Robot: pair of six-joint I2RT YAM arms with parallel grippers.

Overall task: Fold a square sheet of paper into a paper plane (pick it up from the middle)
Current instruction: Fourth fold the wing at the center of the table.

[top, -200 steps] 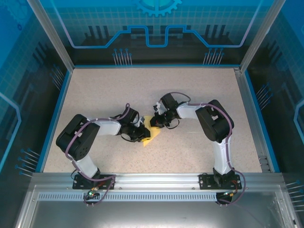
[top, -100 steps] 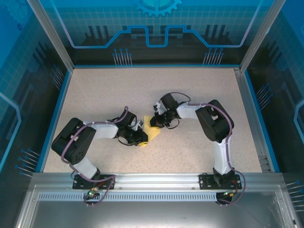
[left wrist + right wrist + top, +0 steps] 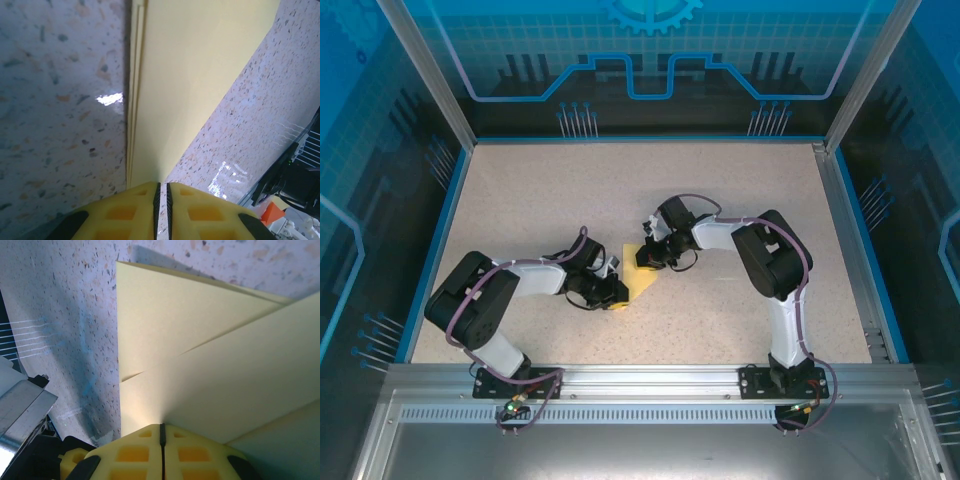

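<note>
- Sliding nearer and leftward since a moment ago, the left arm [image 3: 510, 285] is bringing the left gripper [image 3: 611, 294], slightly open, to the paper's near corner.
- Lying flat between both grippers, the folded yellow sheet [image 3: 640, 273] is stretching away-right from the left one.
- Closed, the right gripper [image 3: 647, 262] is pressing its far end.

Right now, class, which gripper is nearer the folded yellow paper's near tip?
Left. The left gripper sits on that tip of the paper; the right gripper rests on its far part.
</note>
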